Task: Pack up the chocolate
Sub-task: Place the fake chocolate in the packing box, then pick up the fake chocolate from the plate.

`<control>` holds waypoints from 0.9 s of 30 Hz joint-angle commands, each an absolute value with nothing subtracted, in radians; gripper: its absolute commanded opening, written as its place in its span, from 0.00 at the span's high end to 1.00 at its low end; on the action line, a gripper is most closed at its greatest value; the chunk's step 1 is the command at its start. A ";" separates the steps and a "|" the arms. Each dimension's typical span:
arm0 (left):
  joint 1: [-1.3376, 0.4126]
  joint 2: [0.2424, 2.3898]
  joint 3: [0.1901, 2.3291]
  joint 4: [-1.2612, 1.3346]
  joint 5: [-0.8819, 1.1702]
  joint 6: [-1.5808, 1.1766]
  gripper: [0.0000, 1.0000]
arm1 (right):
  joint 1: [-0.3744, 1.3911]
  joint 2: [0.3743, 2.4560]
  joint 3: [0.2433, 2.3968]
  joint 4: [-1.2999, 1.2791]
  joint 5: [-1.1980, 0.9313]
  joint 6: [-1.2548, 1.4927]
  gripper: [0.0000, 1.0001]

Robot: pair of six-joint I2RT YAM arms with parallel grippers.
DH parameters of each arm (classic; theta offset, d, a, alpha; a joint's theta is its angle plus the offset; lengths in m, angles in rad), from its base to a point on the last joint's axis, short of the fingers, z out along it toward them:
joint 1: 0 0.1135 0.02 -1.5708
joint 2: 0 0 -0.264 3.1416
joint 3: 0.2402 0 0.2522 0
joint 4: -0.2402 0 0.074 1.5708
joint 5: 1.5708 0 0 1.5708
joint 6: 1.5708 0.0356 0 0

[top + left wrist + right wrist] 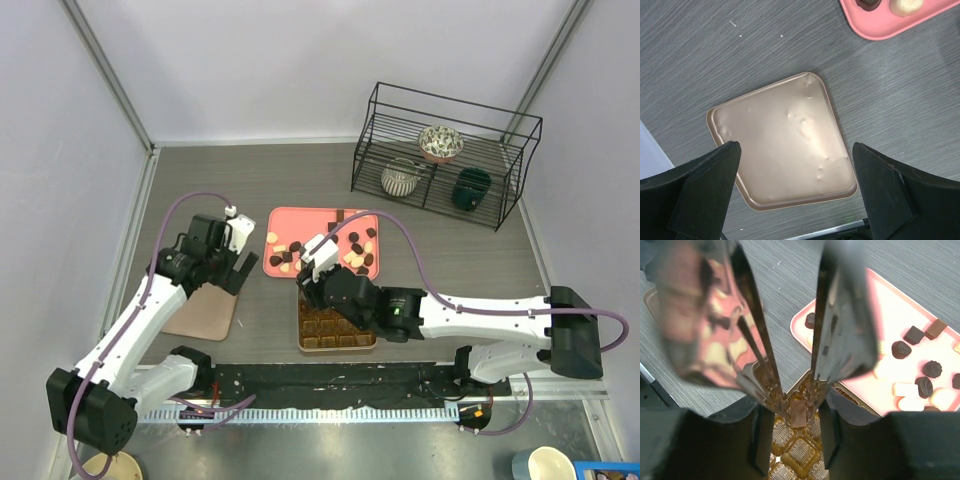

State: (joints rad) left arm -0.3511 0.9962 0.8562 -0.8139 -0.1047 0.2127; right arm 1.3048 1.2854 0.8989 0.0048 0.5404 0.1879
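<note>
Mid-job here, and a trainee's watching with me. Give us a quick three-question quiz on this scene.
1. True or false: the left hand grips a chocolate.
2. Where do the loose bite-sized brown and cream chocolates lie? A) black wire rack B) flat pink tray C) grey table top
3. Fill in: the ____ hand is at the gold-brown gridded box.
Key: 1 false, it is open above the flat tan lid; 2 B; 3 the right hand.

**Robot-manipulation laboratory cell.** Two white arms, the left arm (pixel 120 340) and the right arm (pixel 490 315), are bolted to a black mounting rail (pixel 330 380) at the edge of a grey table (pixel 450 262), which is enclosed by plain white panels (pixel 300 70) on aluminium posts (pixel 108 72). Purple cables (pixel 195 195) run along the arms, and a black wire rack (pixel 365 140) holds three pieces of crockery (pixel 440 142).
</note>
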 commanded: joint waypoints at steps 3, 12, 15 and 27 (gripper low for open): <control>-0.347 0.999 0.894 -0.810 -0.092 0.204 0.00 | 1.304 1.275 0.897 0.100 0.563 0.204 0.53; -0.347 1.005 0.914 -0.804 -0.107 0.199 0.00 | 1.269 1.197 0.939 0.077 0.621 0.140 0.51; -0.347 1.003 0.923 -0.808 -0.104 0.195 0.00 | 1.148 1.177 0.972 0.064 0.557 0.130 0.52; -0.347 1.002 0.922 -0.824 -0.115 0.204 0.00 | 0.764 1.446 1.141 0.176 0.448 0.057 0.56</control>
State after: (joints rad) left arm -0.3511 1.0145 0.8936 -0.8146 -0.1116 0.2096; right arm 0.8360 1.3331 1.0542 0.0845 0.4877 0.0841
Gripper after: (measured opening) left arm 0.996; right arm 0.434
